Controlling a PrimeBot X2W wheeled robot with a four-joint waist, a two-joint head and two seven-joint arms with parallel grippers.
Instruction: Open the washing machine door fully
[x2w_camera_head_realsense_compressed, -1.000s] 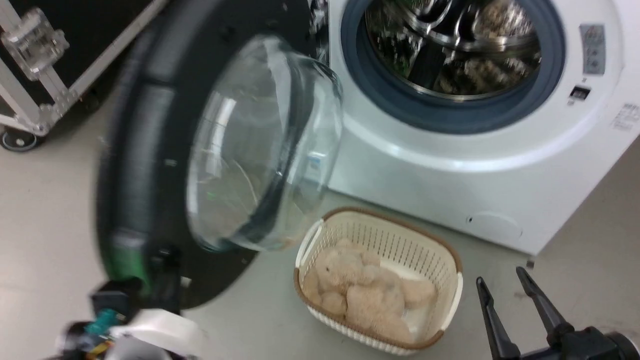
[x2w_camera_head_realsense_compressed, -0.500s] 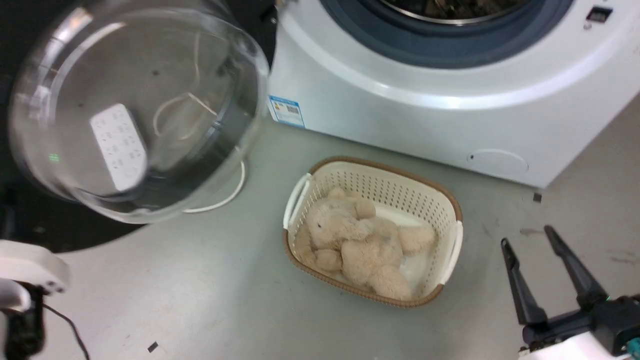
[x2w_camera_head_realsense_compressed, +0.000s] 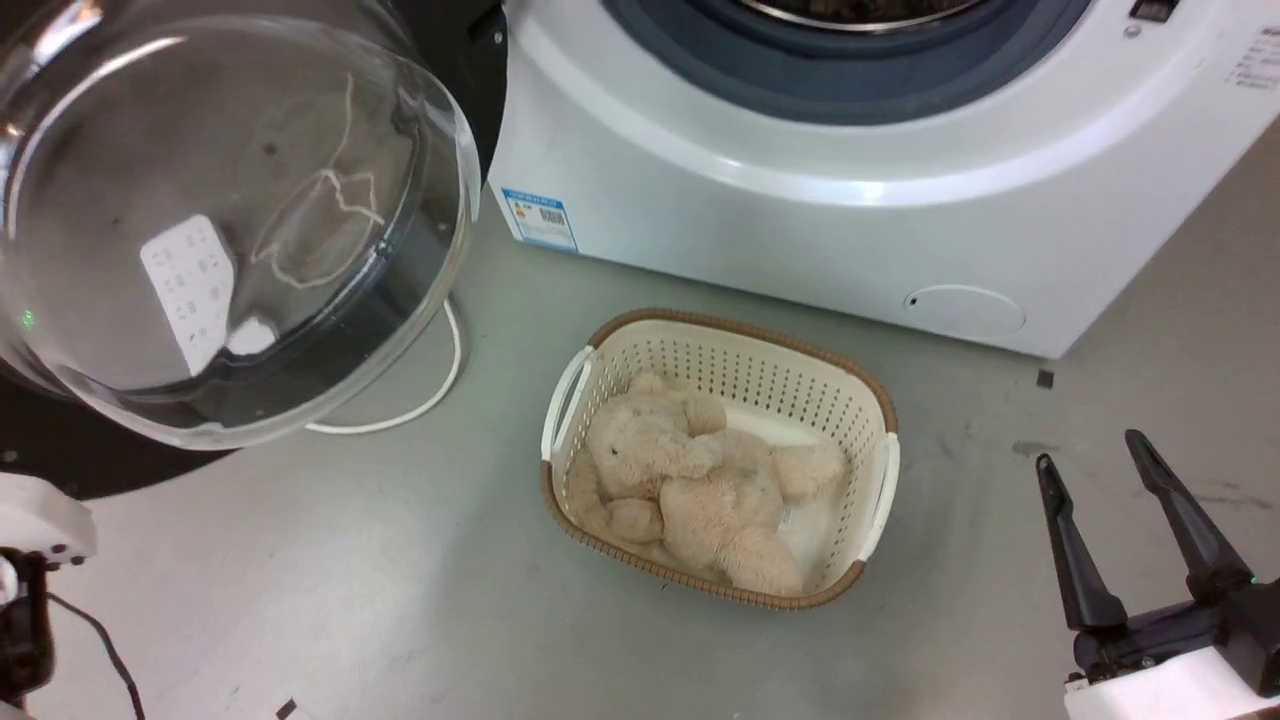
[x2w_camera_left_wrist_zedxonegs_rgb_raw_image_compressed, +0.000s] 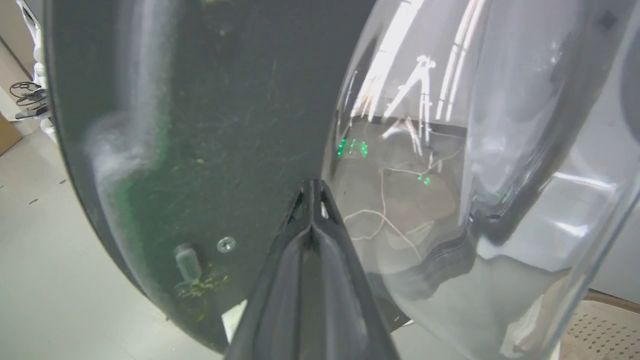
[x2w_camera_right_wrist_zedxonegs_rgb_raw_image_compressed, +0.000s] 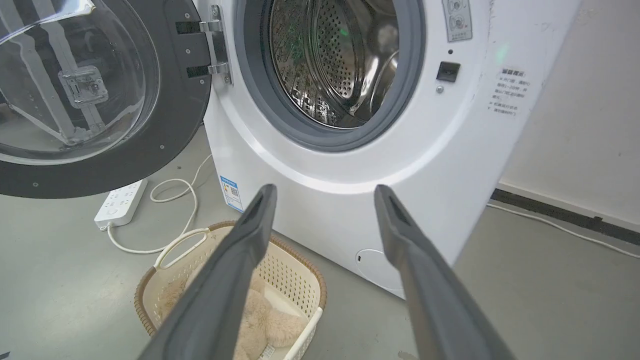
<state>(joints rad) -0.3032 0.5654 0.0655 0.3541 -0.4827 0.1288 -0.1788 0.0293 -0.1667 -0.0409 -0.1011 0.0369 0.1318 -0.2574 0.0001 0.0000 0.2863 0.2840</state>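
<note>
Glossy black, clear-domed washing machine door (x2w_camera_right_wrist_zedxonegs_rgb_raw_image_compressed: 180, 120) hangs wide; left gripper (x2w_camera_left_wrist_zedxonegs_rgb_raw_image_compressed: 311, 187) jaws together, right gripper (x2w_camera_head_realsense_compressed: 1090, 450) jaws apart.

Low on the washer (x2w_camera_head_realsense_compressed: 760, 230), at the front's left corner, there's a blue sticker (x2w_camera_head_realsense_compressed: 540, 218): blue header band, a barcode (x2w_camera_head_realsense_compressed: 552, 215) beneath, print too fine to make out. Across to the right side of the front, a printed notice (x2w_camera_right_wrist_zedxonegs_rgb_raw_image_compressed: 510, 92) carries several short lines of small dark characters (dense, blurred, none legible). Higher up on that side, a grey plate (x2w_camera_right_wrist_zedxonegs_rgb_raw_image_compressed: 456, 19) shows two round symbols, unclear. Nothing here can actually be read.
</note>
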